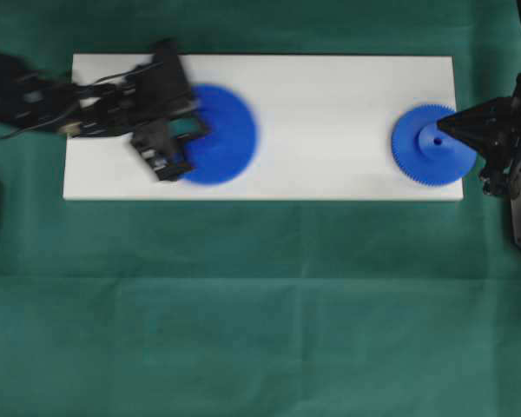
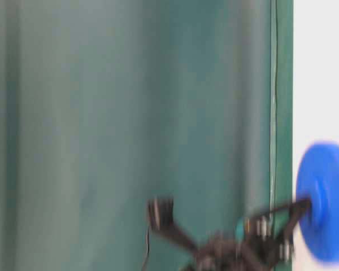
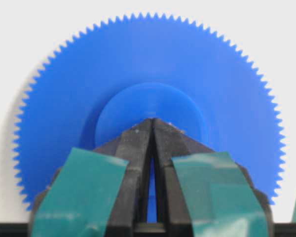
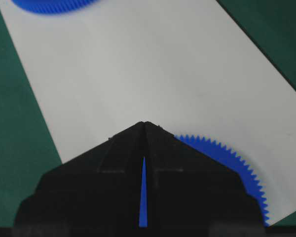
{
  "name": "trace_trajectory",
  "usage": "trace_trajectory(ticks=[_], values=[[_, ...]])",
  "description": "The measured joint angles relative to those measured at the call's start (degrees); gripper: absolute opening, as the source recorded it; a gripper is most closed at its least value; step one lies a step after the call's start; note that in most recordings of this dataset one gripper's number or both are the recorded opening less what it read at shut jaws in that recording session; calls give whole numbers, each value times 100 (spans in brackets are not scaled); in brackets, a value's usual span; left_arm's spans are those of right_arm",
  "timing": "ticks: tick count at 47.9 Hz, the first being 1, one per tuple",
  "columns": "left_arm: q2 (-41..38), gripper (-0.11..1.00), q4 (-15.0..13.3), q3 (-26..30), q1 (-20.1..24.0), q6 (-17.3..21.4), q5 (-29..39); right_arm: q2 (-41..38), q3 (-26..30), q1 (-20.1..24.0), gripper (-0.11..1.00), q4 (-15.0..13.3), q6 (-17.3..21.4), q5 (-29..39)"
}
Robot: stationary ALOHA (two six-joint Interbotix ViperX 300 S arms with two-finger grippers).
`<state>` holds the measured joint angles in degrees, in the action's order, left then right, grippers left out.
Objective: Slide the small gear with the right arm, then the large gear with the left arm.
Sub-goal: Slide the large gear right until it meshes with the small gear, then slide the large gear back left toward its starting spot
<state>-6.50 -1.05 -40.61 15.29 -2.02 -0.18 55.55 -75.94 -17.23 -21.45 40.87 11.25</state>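
While the green-draped table [image 1: 260, 330] carries a long white board [image 1: 321, 104] with both gears on it, the pictures cannot fix how much of the job is finished. My judgement is that the large-gear step is in hand: that gear is smeared with motion blur in the overhead view. The small gear lies sharp and quiet near the board's right end, which suggests its slide may be done already. No goal spot is marked, so that stays a guess.

The large gear [image 1: 215, 135] lies flat near the left end of the board, a wide blue disc with fine teeth round its rim and a raised round hub in the middle. The left hand [image 3: 152, 129] has its fingers pressed together into one point, teal tape on each, with the tip resting on that hub and gripping nothing.

The small gear [image 1: 430, 146] is the same blue, narrower, with a hub and a centre hole, flat and sticking out past the board's right edge. The right hand [image 4: 144, 123] is also closed to a point, plain black, lying over the gear's hub side; whether it touches, I cannot tell.
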Motion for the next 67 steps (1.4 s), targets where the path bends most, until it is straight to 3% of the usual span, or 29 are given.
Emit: trace_trajectory(ticks=[11,18,28,38,67], values=[[-1099,0,0,1802,-255,18,580,18,0,35,50,0,0,0],[-1731,0,0,2927,-439,299,1116,35,-9,62,50,0,0,-9],[-2320,0,18,4025,-606,510,1644,35,-18,141,50,0,0,0],[-2487,0,18,4395,-642,527,1811,44,-35,193,50,0,0,0],[-2496,0,9,4403,-642,536,1846,44,-62,202,50,0,0,-9]])
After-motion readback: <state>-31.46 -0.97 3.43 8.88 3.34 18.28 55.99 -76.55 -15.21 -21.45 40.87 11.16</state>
